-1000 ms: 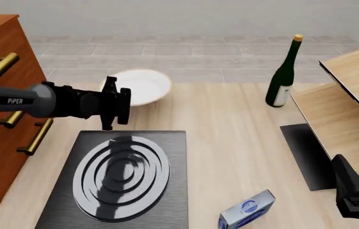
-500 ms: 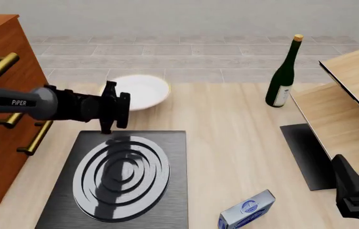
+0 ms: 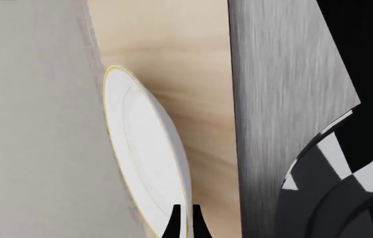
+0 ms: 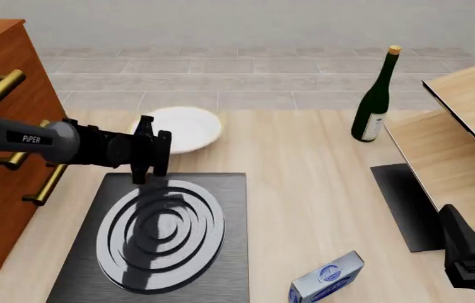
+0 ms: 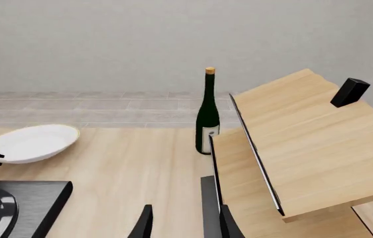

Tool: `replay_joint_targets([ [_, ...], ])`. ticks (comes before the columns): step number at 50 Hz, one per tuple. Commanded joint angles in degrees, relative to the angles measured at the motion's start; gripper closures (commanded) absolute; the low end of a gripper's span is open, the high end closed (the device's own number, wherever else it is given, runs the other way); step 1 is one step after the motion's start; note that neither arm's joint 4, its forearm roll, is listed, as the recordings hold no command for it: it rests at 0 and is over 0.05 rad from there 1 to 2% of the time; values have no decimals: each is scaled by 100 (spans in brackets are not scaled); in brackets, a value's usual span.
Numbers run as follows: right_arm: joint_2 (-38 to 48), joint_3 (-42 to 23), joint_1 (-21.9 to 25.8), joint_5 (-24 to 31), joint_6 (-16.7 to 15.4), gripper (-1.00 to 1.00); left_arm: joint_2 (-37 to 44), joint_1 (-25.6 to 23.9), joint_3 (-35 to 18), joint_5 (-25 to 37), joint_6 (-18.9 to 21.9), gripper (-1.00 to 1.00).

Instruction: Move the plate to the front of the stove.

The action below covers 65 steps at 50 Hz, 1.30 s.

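Hanging over the stove's (image 4: 157,237) far edge, the left gripper (image 4: 147,153) (fingers nearly together) holds the plate (image 4: 185,128) by its rim.

Front view: high up, behind arms, looks forward and down over whole table. Left wrist view: very close, looks along fingers at plate (image 3: 143,153) edge and stove (image 3: 285,119). Right wrist view: low, near right side, looks far. All three share plate and stove.
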Motion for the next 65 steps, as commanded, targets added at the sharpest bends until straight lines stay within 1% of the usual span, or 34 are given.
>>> replay_joint_targets([
  [1, 3, 0, -1, -1, 1, -100, 110, 28, 5, -69, 56, 100],
  [19, -1, 0, -2, 0, -3, -100, 315, 70, -28, -37, 84, 100],
  [32, 3, 0, 0, -2, 2, -100, 307, 68, 166, -51, 170, 100],
  [37, -2, 0, 2, 1, 1, -100, 309, 47, 141, -1, 157, 100],
  [44, 2, 0, 2, -1, -1, -100, 305, 107, 338, -206, 302, 100],
  [45, 2, 0, 2, -1, -1, -100, 308, 99, 308, -211, 296, -100],
  [65, -4, 0, -1, 2, 1, -100, 249, 102, 362, -211, 320, -100],
])
